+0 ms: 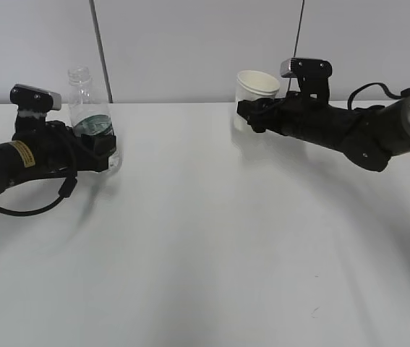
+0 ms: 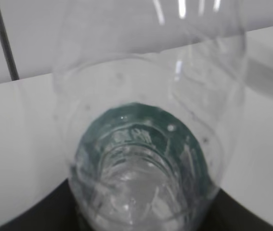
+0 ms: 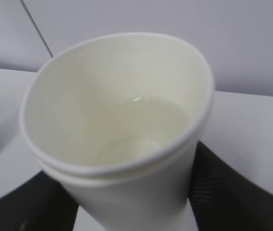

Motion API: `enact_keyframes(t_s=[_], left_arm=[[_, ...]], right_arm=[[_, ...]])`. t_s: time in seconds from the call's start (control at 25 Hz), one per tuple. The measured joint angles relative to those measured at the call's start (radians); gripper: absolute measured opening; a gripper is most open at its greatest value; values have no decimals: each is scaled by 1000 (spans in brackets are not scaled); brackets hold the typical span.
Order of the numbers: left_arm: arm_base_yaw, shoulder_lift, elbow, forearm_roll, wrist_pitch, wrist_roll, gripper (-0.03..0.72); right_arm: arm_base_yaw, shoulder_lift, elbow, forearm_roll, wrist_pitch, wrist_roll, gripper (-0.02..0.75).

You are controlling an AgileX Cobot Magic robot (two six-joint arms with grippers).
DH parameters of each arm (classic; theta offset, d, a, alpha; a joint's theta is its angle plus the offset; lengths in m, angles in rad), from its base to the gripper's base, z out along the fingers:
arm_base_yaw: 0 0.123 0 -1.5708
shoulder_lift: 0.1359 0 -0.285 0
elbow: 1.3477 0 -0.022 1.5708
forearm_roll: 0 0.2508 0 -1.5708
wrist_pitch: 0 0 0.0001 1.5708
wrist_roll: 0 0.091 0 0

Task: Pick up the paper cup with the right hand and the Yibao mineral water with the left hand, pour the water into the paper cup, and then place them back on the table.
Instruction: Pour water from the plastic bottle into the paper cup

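The Yibao mineral water (image 1: 87, 116) is a clear, capless bottle with a dark green label, standing upright at the left of the table (image 1: 205, 231). My left gripper (image 1: 105, 150) is shut on its lower body. In the left wrist view the bottle (image 2: 141, 159) fills the frame between the black fingers (image 2: 25, 216). The paper cup (image 1: 256, 90) is at the back right, with my right gripper (image 1: 251, 116) shut on its lower wall. In the right wrist view the cup (image 3: 126, 192) holds water and sits between black fingers (image 3: 232, 192). Whether its base touches the table I cannot tell.
A wide stretch of white tabletop lies between the two arms and toward the front edge, with a small dark scuff (image 1: 314, 311) at the front right. A grey wall with thin dark cables (image 1: 100, 43) runs behind the table. A loose black cable (image 1: 38, 206) hangs by the left arm.
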Motion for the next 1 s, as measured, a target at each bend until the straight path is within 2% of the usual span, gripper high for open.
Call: enact_keyframes(t_s=[0.8,1.0], left_arm=[[0,0,0,-1,-2,4,339],[0,0,0,-1,-3,5,339]], right_arm=[[0,93,2,-41,-18,-56,494],[0,121,-3,-39,-64,-69,494]])
